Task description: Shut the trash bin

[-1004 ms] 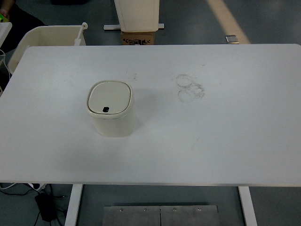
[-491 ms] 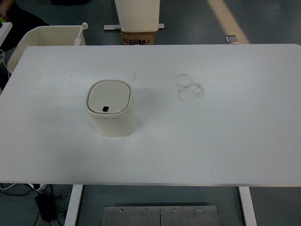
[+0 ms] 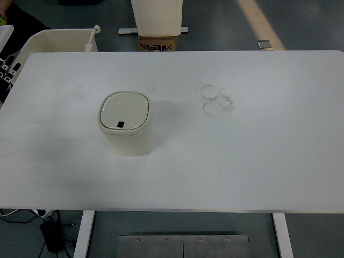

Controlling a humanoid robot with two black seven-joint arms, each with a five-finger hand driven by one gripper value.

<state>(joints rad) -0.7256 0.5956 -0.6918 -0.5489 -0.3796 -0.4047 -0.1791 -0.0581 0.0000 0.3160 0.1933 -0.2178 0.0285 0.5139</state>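
Closure judged complete: lid flush on bin, nothing left to do.
Sighted only an edge of left hand; cannot tell its grip or any load. Located bin well apart, rightward and nearer.

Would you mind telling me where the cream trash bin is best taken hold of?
Probably around the trash bin body below the lid, coming from a side: it stands upright with flat walls, rounded corners, no handle showing, and bare table around it.
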